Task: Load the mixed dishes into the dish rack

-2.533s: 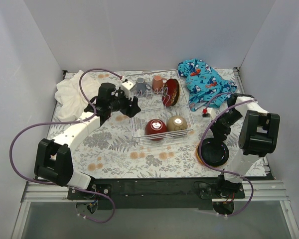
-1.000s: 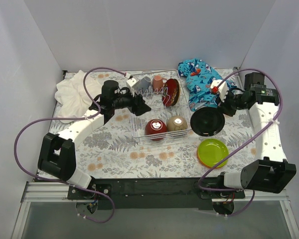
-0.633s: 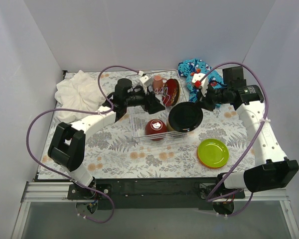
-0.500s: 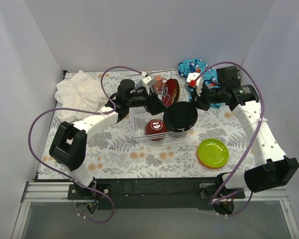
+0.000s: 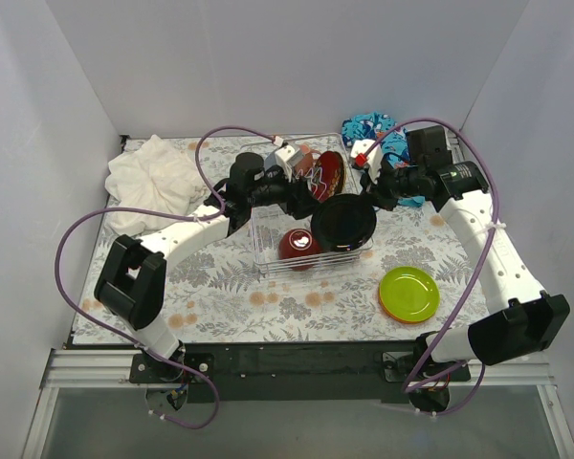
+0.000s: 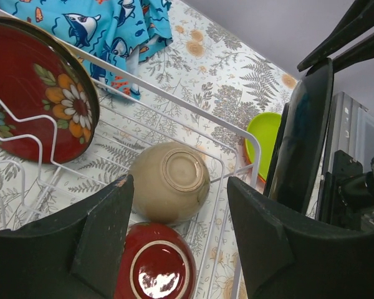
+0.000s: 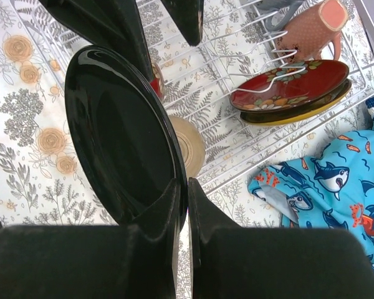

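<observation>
**Colleague:** Where does the plate sit against your fingers?

**Operator:** My right gripper (image 7: 182,215) is clamped on the rim of the dark plate (image 7: 121,143), with one finger on each face. The rest of the plate reaches out past the fingertips. I hold it in the air over the right front part of the dish rack (image 5: 311,271). It is above the upturned beige bowl (image 6: 169,180) and just right of the upturned red bowl (image 5: 298,244).

**Colleague:** What does the plate look like?

**Operator:** It is round, black and glossy, with a shallow raised rim. My left wrist camera sees it nearly edge-on and close to upright.

**Colleague:** And your other arm?

**Operator:** My left gripper (image 6: 179,187) hovers over the middle of the rack with its fingers spread apart and nothing between them.

**Colleague:** What else is in the rack?

**Operator:** A red flowered plate (image 7: 290,84) leans in the prongs at the back. A pink mug (image 7: 311,31) is behind it. A lime plate (image 5: 408,292) lies on the table right of the rack's front corner.
</observation>
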You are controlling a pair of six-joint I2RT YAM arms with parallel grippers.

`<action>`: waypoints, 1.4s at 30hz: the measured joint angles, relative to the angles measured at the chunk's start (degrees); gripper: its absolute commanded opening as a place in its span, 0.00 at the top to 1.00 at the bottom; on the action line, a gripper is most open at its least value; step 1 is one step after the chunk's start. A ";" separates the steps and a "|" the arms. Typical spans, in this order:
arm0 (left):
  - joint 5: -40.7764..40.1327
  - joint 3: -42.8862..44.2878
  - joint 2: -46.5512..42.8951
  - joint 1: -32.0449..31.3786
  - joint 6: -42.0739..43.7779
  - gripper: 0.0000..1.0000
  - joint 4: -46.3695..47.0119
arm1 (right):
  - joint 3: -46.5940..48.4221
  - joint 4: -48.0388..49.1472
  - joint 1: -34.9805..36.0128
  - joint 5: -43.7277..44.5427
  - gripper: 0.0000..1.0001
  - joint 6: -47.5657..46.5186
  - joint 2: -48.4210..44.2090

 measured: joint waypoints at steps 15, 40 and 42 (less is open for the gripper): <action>5.20 0.07 -5.05 4.11 1.36 0.42 -3.52 | -2.75 -1.33 0.00 1.16 0.99 -2.58 0.50; 13.38 -0.46 -3.08 1.99 2.36 1.00 -3.80 | 4.42 1.99 5.38 -2.10 0.91 4.33 6.23; 13.46 -0.46 -3.08 1.95 2.67 1.00 -3.93 | 4.42 1.73 5.35 -2.36 0.66 4.59 6.34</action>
